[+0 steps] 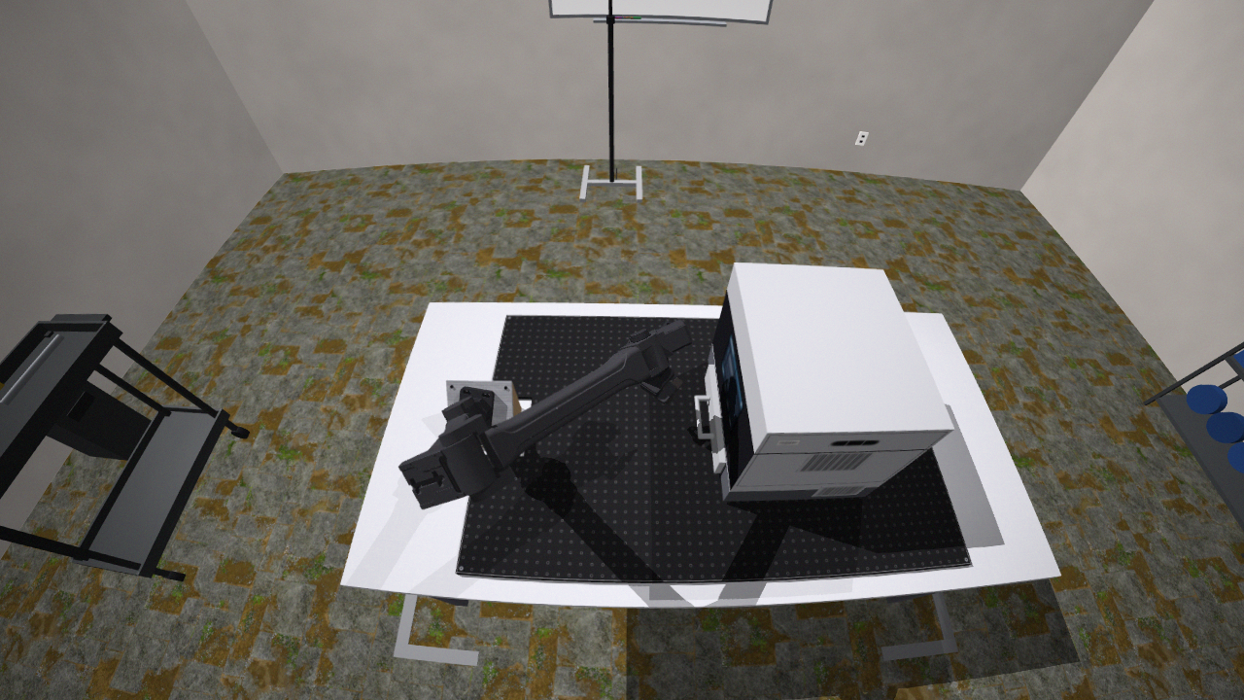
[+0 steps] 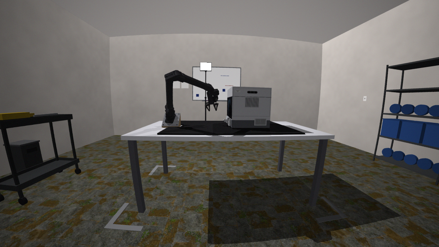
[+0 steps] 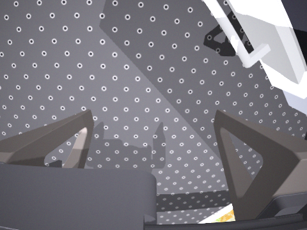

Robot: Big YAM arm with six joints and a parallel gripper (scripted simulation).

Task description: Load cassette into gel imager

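The gel imager IM (image 1: 830, 348) (image 2: 251, 107), a large white and grey box with a dark front, stands upright on the black perforated board. Its white drawer front (image 1: 716, 417) (image 3: 268, 35) sits close against the body; I cannot tell whether it is fully shut. The drawer's handle (image 3: 229, 33) juts from that front at the upper right of the wrist view. My gripper (image 2: 212, 109) (image 3: 153, 116) is open wide and empty, above the board and clear of the handle, on the handle's side of IM. The cassette FINISHED, the glass and the corner marks are not visible.
The black board (image 1: 573, 540) (image 2: 190, 133) lies on the white table (image 1: 391, 522) (image 2: 276, 138). The arm's base (image 1: 480, 391) (image 2: 171, 120) stands at the table's left. A dark cart (image 1: 148, 487) is left of the table, and a shelf rack (image 2: 385, 101) is at the far right.
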